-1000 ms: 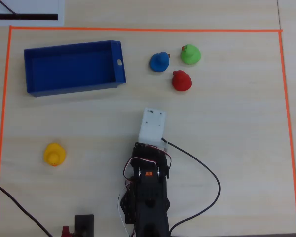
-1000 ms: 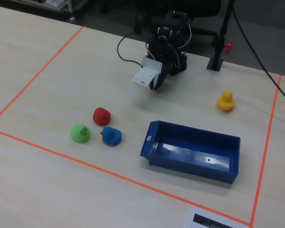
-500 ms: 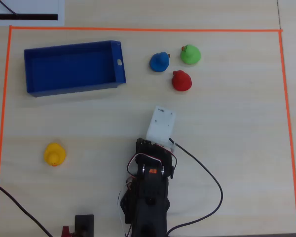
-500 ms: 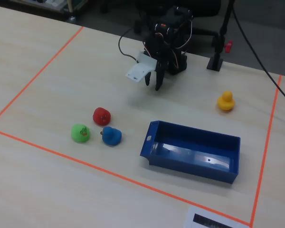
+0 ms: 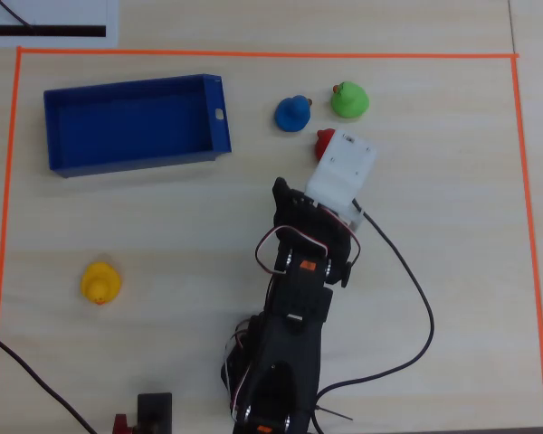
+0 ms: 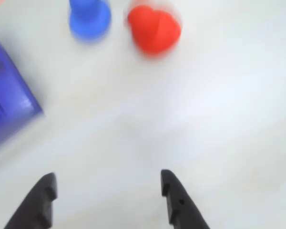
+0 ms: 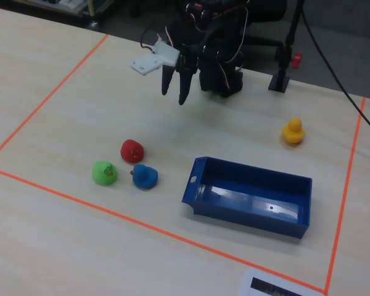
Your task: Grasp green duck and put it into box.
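Note:
The green duck (image 5: 349, 99) stands at the far right of a cluster of three ducks; in the fixed view (image 7: 103, 172) it is the leftmost. It is out of the wrist view. The blue box (image 5: 127, 122) lies empty, apart from the ducks, with its corner in the wrist view (image 6: 9, 100) and its full length in the fixed view (image 7: 246, 213). My gripper (image 7: 173, 97) hangs open and empty above the table, short of the ducks. In the wrist view the gripper (image 6: 107, 183) has its jaws wide apart over bare table. From overhead the white camera mount (image 5: 342, 167) hides the jaws.
A red duck (image 5: 323, 140) (image 6: 154, 28) (image 7: 132, 150) is nearest the gripper, with a blue duck (image 5: 292, 113) (image 6: 89, 16) (image 7: 145, 177) beside it. A yellow duck (image 5: 100, 282) (image 7: 293, 131) stands alone. Orange tape (image 5: 253, 53) borders the work area. A cable (image 5: 416, 298) trails beside the arm.

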Tool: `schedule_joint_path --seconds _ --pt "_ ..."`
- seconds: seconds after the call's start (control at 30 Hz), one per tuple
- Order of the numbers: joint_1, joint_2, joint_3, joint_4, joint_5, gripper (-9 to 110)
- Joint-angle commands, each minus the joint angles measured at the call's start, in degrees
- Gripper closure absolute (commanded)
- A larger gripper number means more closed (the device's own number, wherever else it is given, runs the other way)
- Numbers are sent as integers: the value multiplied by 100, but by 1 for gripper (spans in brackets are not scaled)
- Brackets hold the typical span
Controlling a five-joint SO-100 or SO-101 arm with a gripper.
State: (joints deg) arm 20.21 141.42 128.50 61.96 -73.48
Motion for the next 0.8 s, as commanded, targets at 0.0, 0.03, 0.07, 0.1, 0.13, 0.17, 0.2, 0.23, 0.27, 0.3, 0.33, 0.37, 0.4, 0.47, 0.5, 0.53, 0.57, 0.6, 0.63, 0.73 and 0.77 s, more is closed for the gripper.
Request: schedule_joint_path --seconds 0.0,0.03,0.07,0.1,0.13,0.17,0.2,0.23,0.27,0.3,0.33,0.37,0.4,0.47,0.5,0.53,0.57,0.6,0.63,0.73,0.77 --pt "229 -1099 -1160 -677 -88 68" --pt "264 -1406 -1424 -782 -114 68" --pt "281 -1714 -1714 -861 -132 68" --pt "299 -2021 -2013 -923 -149 68" --pt "299 -2312 -2312 -967 -167 68" --pt "299 -2584 -2593 -1046 -193 68" --pt "290 -2856 -2874 -1107 -211 68" --pt "264 -3129 -3164 -1143 -237 68" --pt "246 -3410 -3463 -1151 -255 68" --pt "229 -3683 -3779 -1160 -264 68" --pt "211 -3990 -4113 -1151 -264 68" --pt "211 -4324 -4465 -1134 -255 68" --pt "211 -4614 -4737 -1178 -246 68" --pt "211 -5098 -5106 -1362 -281 68" --pt "202 -5326 -5273 -1397 -281 68" --pt "202 -5537 -5423 -1450 -299 68" --pt "202 -5748 -5555 -1521 -316 68" --pt "220 -5941 -5643 -1617 -343 68" --pt "237 -6135 -5739 -1705 -369 68" --pt "299 -6715 -6038 -1828 -404 68" --pt "316 -6882 -6117 -1898 -404 68"
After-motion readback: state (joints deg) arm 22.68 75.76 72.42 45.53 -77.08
